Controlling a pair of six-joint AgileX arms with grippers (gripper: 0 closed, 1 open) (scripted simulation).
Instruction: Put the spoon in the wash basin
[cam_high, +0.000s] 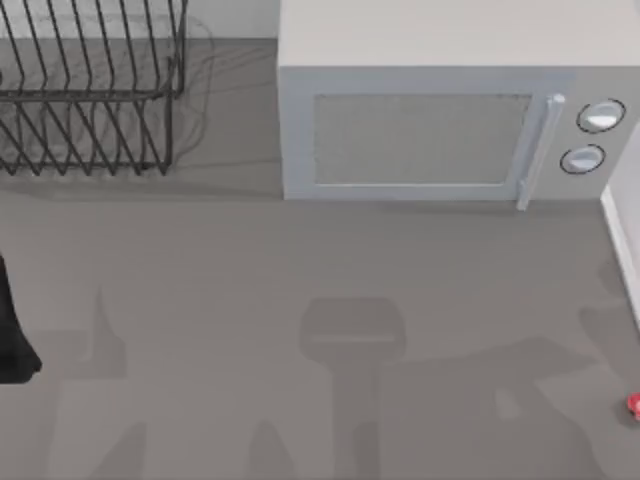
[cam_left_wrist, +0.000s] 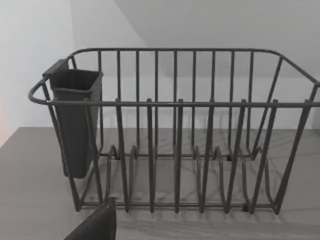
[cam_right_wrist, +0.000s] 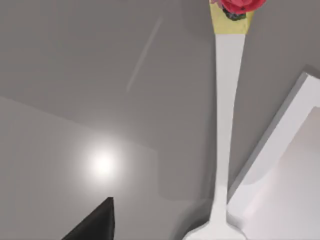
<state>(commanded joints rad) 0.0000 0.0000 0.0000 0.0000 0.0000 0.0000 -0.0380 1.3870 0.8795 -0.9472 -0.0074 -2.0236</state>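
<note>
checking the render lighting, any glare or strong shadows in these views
Right wrist view: a round bright glare spot on the table beside the spoon. Top view: soft blocky shadows lie across the table's front half. Left wrist view: the dish rack casts thin striped shadows on the surface under it.

Spoon (cam_right_wrist: 227, 125): smooth white handle, plastic-looking; glossy red tip with a matt yellow band.
Wash basin (cam_right_wrist: 280, 145): smooth pale white rim, matt.
Dish rack (cam_left_wrist: 175, 130): thin dark wire, metal-looking; dark matt plastic-looking cup.
Microwave (cam_high: 420, 130): grey-white casing, satin; shiny knobs.
Table (cam_high: 250, 300): grey, somewhat glossy, smooth.
</note>
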